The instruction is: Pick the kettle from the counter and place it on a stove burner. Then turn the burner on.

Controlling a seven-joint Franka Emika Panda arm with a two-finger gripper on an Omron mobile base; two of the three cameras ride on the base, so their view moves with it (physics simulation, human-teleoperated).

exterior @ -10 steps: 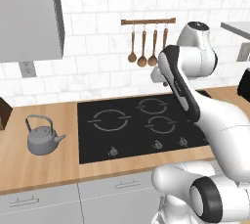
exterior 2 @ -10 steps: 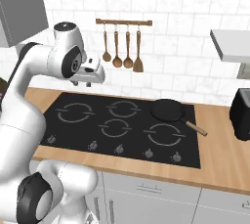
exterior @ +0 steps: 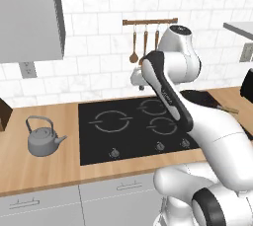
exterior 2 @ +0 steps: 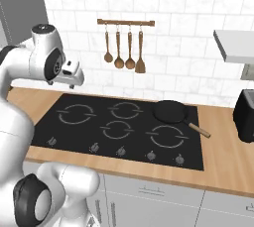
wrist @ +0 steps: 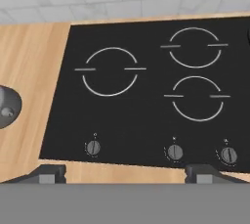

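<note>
The gripper [wrist: 125,170] hangs high over the stove's front edge with nothing between its fingers, which are spread wide apart, only the two dark fingertips [wrist: 49,173] showing low in the hand view. Directly beneath it lies the black cooktop [wrist: 146,115], its row of knobs [wrist: 93,146] nearest the fingertips and the ringed burners [wrist: 111,70] beyond them. Off to the gripper's left, apart from the cooktop, the kettle [exterior: 43,139] sits upright on the wooden counter [exterior: 39,170], spout turned toward the stove. Farther off on the gripper's right, a black frying pan [exterior 2: 171,111] rests on the far burner, and wooden utensils [exterior 2: 124,47] hang on the tiled wall behind
</note>
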